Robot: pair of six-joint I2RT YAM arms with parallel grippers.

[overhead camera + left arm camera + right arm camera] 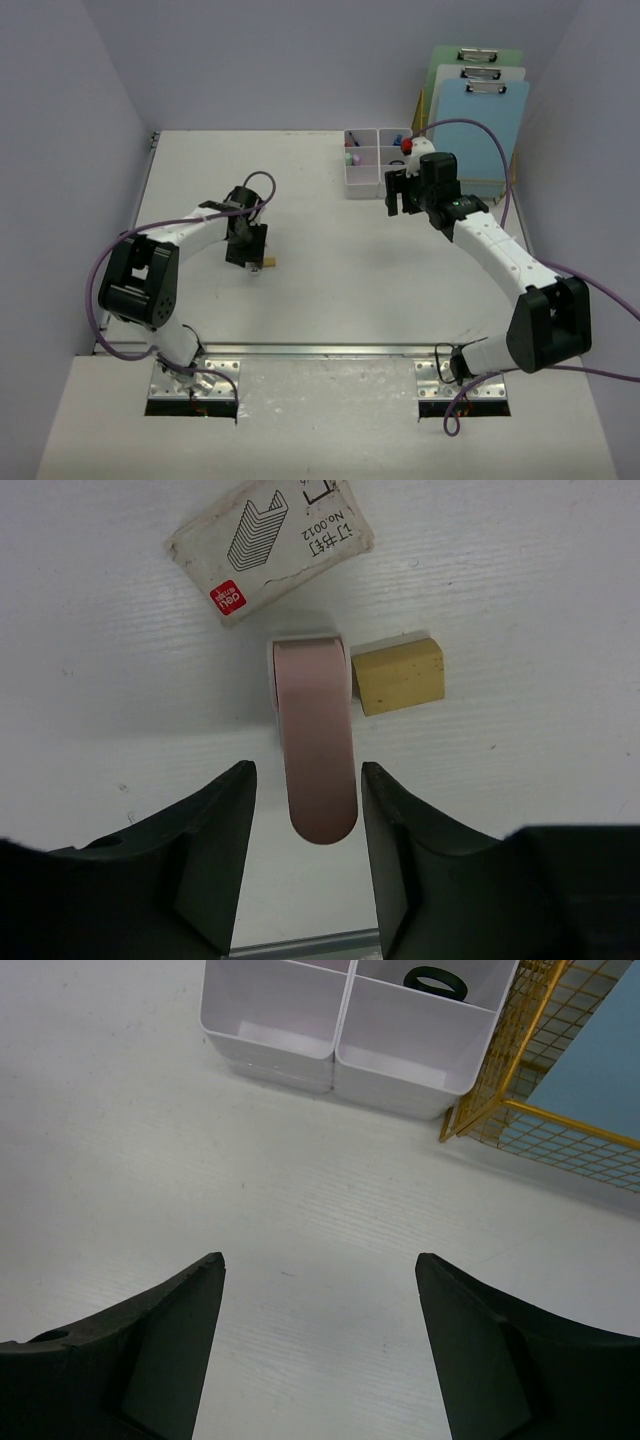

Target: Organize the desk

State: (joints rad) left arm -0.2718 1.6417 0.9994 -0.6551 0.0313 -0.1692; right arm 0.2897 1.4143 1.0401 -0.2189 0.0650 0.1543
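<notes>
left tool (308, 772) straddling pink piece (315, 730) on counter (330, 280), left of middle; spread, not pinching yet. Guessing light, stiff, slick, so I'd grab long sides, clear of yellow block (398, 675). Also right tool (320, 1270) spread, empty.

Robot-lab test cell, dressed as an office: white desk (330, 290) boxed by plain lilac walls (90, 90); left arm (150, 275) and right arm (500, 255) bolted at desk's near edge; clipboards (480, 120), compartment organizer (362, 185) at its far-right corner.

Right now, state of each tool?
Left tool: open, astride the flat pink round-ended piece, not clamped.
Right tool: open, empty.
</notes>
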